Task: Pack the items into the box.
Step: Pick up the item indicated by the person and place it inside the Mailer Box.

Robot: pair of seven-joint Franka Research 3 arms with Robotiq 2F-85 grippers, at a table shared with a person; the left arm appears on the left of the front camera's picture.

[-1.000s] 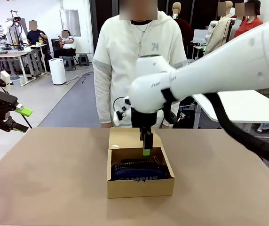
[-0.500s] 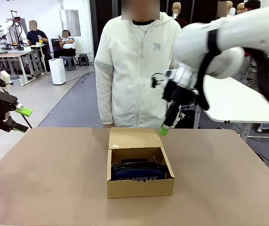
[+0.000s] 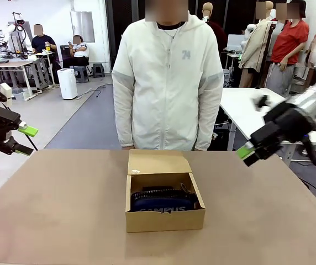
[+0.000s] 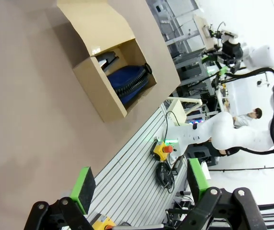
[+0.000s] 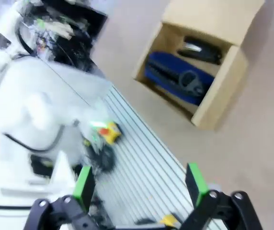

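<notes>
Right gripper (image 3: 249,155) has withdrawn from over the cardboard box (image 3: 165,220) to the table's 3 o'clock edge, jaws wide and empty. Left gripper (image 3: 26,141) stays at 9 o'clock, wide and empty. Front view reads the CAMPUS pouch (image 3: 163,201) inside the box. Right wrist view reveals a black stapler (image 5: 201,50) between pouch and lid flap.

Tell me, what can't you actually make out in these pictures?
1. Front view: the near wall of the box hides the lower part of the pouch and anything under it.
2. Right wrist view: motion blur smears the black item behind the pouch, so its kind is unclear.
3. Front view: the person's hands are hidden below the far edge of the table.
</notes>
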